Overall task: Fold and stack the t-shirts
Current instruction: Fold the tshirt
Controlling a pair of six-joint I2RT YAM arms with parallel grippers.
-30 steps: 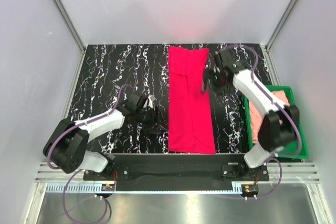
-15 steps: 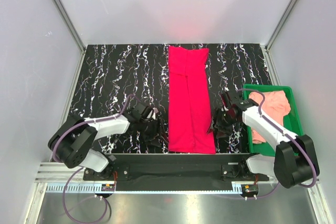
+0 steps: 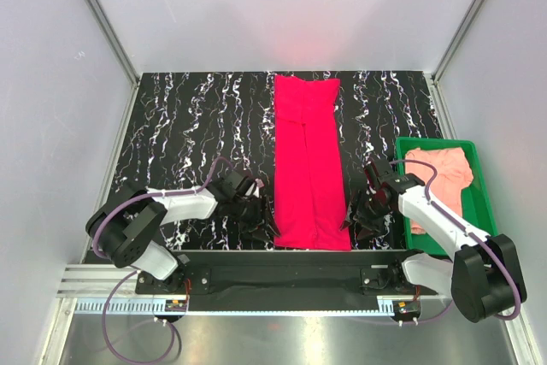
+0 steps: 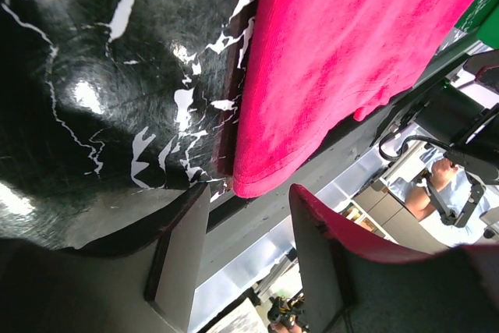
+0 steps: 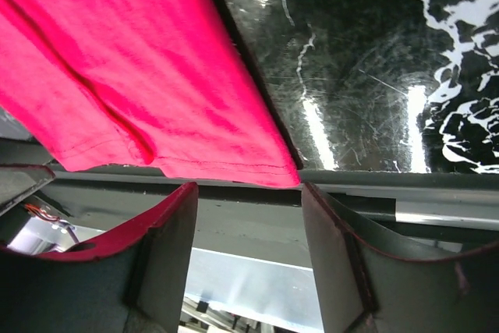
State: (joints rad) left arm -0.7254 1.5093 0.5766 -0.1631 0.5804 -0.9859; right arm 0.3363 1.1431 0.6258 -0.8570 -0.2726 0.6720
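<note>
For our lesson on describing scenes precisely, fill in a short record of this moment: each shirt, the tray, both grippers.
Red t-shirt: folded into a long strip, lying flat in the middle
Pink t-shirt: crumpled in the green tray
Left gripper: open, at the strip's near left corner, holding nothing
Right gripper: open, at the strip's near right corner, holding nothing
Stacking: not yet done

Left arm (image 3: 175, 203) and right arm (image 3: 436, 215) — white shells, black joints, purple cables (image 3: 104, 318) by the desk's (image 3: 188, 117) near edge; left pincer (image 4: 249, 212), right pincer (image 5: 248, 200) dark.
</note>
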